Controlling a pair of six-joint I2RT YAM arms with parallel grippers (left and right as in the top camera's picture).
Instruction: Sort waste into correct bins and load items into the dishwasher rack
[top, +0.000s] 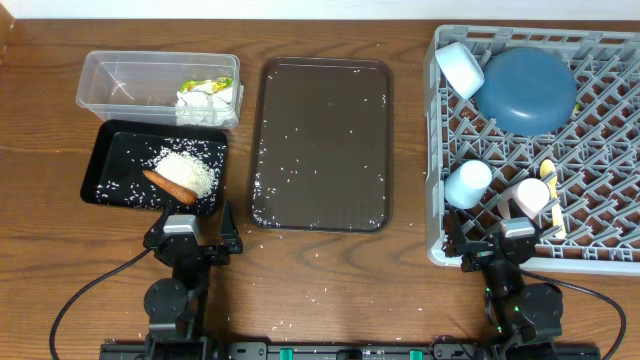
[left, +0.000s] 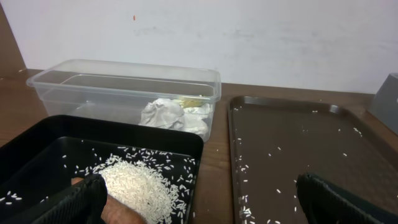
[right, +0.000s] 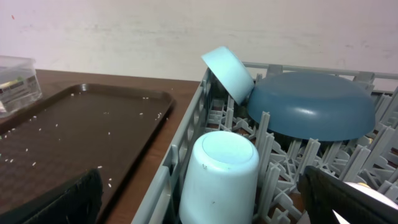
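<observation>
The grey dishwasher rack (top: 600, 215) holds a tilted white bowl (top: 460, 68), an upturned dark blue bowl (top: 527, 90), a light blue cup (top: 468, 184), a pink cup (top: 532, 196) and a yellow spoon (top: 549, 180). The clear tub (top: 120, 80) holds crumpled white paper and a yellow-green wrapper (top: 205, 93). The black tray (top: 115, 160) holds a rice pile (top: 188, 168) and a carrot piece (top: 168, 186). My left gripper (top: 192, 240) is open and empty just in front of the black tray (left: 37, 149). My right gripper (top: 500, 245) is open and empty at the rack's front wall, facing the light blue cup (right: 221, 174).
A dark brown serving tray (top: 322, 60) lies between the bins and the rack, with rice grains scattered on it. A few loose grains lie on the wooden table (top: 320, 295) near the front edge. A white wall stands behind the table.
</observation>
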